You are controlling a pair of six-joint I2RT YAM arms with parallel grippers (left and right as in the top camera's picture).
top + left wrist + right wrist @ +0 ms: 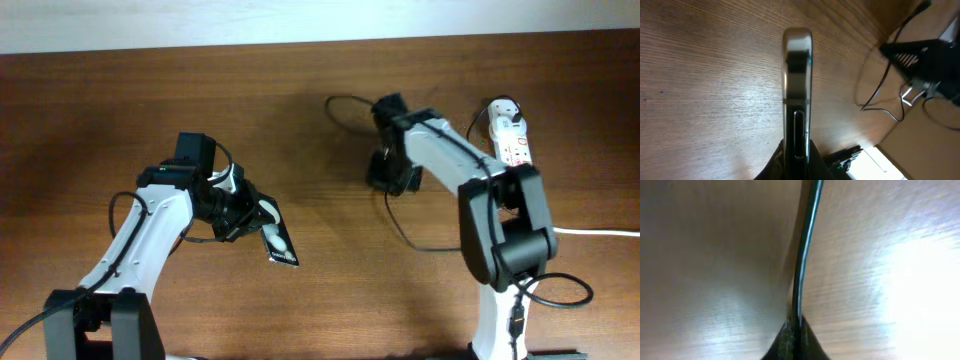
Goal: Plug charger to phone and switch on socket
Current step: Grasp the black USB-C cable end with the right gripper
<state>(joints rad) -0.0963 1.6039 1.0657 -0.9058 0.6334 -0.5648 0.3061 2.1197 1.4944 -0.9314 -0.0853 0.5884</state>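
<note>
- charger (805,255): thin black cable pinched between the closed jaws of the right gripper (796,337), running straight out ahead of the fingertips, over the table (715,255)
- overhead view: slack cable curves lie on the wood near the right jaws
- phone (797,85): held edge-on in the left gripper (796,162), jaws clamped on its near end, the rest projecting forward of them
- socket (510,135): lies flat, apart from the right jaws, beside that arm; its white lead (600,232) trails to the table edge

The charger (802,260) is running off the top edge of my blurring right wrist view; the left jaws are hiding the phone's (797,75) near end.
</note>
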